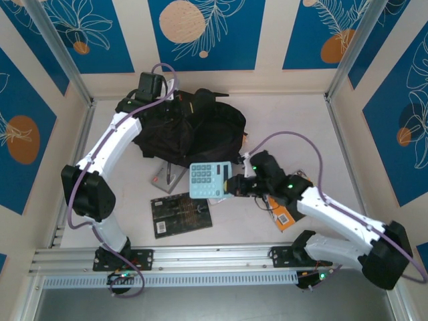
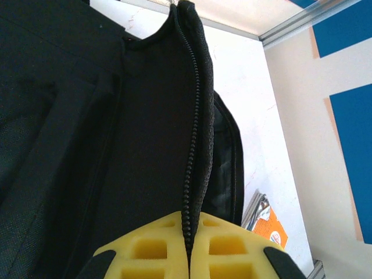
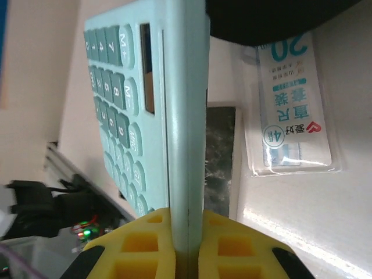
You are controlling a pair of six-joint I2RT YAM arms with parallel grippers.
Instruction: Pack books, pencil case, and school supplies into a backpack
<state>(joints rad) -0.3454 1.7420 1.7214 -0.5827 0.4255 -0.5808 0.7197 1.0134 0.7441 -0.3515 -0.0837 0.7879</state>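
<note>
The black backpack [image 1: 194, 127] lies at the back of the table. My left gripper [image 1: 158, 89] is shut on the backpack's [image 2: 87, 116] zip edge, which is pinched between the yellow fingertips [image 2: 151, 247]. My right gripper [image 1: 235, 186] is shut on the edge of a pale teal calculator [image 1: 210, 179], held above the table in front of the backpack with its keys [image 3: 119, 116] facing up. A clear blue-printed packet [image 3: 290, 110] and the black book [image 1: 180, 215] lie below it. An orange book [image 1: 283, 218] lies under the right arm. The pencil case is out of view.
A grey flat pouch [image 1: 164, 175] lies at the backpack's front edge. An orange-and-white book [image 2: 271, 225] sits right of the backpack. Metal rails [image 1: 200, 257] run along the near edge, and patterned walls close in the other sides.
</note>
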